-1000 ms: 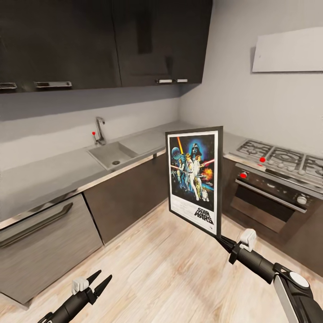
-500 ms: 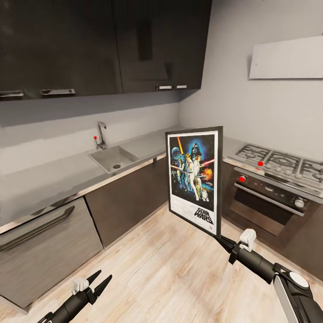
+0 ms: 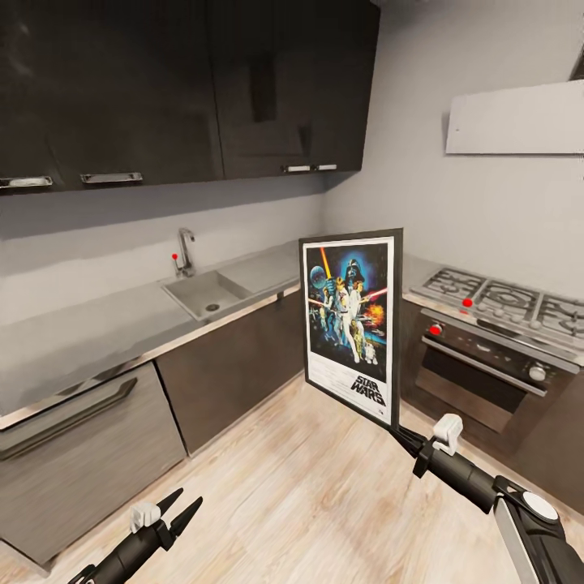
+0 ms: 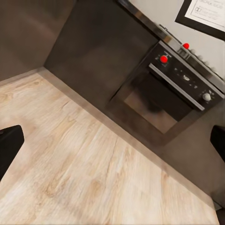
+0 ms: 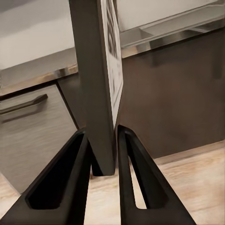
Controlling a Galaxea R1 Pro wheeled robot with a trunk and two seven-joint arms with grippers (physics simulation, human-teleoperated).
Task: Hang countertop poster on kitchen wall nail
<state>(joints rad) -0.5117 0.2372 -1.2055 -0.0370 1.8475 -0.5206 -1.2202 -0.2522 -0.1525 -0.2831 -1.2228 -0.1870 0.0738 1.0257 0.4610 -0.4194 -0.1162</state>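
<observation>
Head view is taking in a kitchen corner: the kitchen countertop (image 3: 97,324) is running as a smooth grey slab from the lower left toward the centre, then turning along the right wall. A steel sink (image 3: 204,292) with a tap (image 3: 185,251) is sitting in it at centre left, and a gas hob (image 3: 503,296) is lying at right, above an oven (image 3: 478,373) with one red knob and one silver knob. Dark wall cabinets (image 3: 186,81) are filling the upper left, a pale hood panel (image 3: 515,118) is hanging at upper right, and light wood flooring (image 3: 308,487) is spreading across the bottom.

The poster (image 3: 353,324) is standing upright in mid-air at centre frame, off the countertop, its artwork facing the camera. The right gripper (image 3: 399,431) is clamping its lower right corner; in the right wrist view the 2 fingers (image 5: 75,178) are pressing either side of the poster's frame edge (image 5: 96,93).

The left gripper (image 3: 180,507) is hanging at lower left over the floor, its fingers spread apart and holding nothing. The left wrist view is looking at the oven front (image 4: 164,93) and floorboards (image 4: 84,173).
</observation>
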